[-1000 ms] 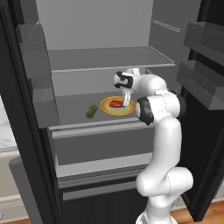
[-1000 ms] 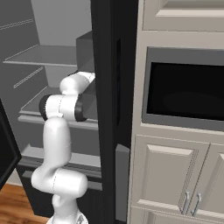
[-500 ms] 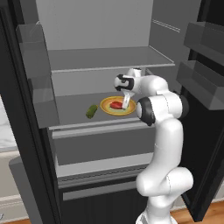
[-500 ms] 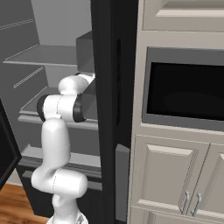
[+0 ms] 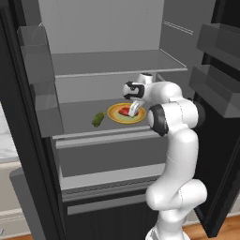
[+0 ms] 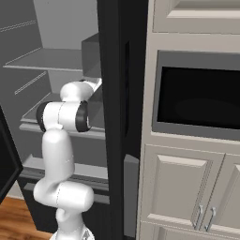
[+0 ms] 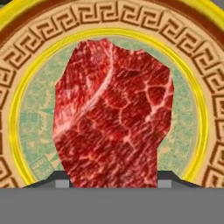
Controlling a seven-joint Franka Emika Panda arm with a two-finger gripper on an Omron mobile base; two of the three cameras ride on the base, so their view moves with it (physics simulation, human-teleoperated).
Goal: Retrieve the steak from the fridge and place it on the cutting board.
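Right now the arm is reaching deep into the open fridge [image 5: 42, 154], its hand down over the plate [image 5: 115, 117] on the middle shelf [image 5: 75, 117]. That plate sits toward the shelf's right side, near the front edge, and the steak [image 5: 124, 111] lies on it, around its centre. Just left of the plate, apart from it, a small green vegetable [image 5: 98, 119] lies on the same shelf, also close to the front edge.

Up close in the hand view, the steak [image 7: 113, 116] is a marbled red slab, longer than it is wide, its long axis running up and down that view, toward and away from the hand. The far end is narrower with an uneven top; the near end drops between the fingers [image 7: 164, 182], whose dark tips stand one on each side of the meat, at its edges. So they are spread about the steak's width; whether they already press on it, I cannot tell.

No writing or brand to read anywhere. The plate's rim [image 7: 183, 33] carries a brown Greek-key band between yellow rings, with a pale green patterned centre.

From the right base view, the arm goes in past the black fridge frame [image 6: 112, 117]; beside it stand beige cabinets [image 6: 187, 187] and a built-in microwave [image 6: 199, 89].
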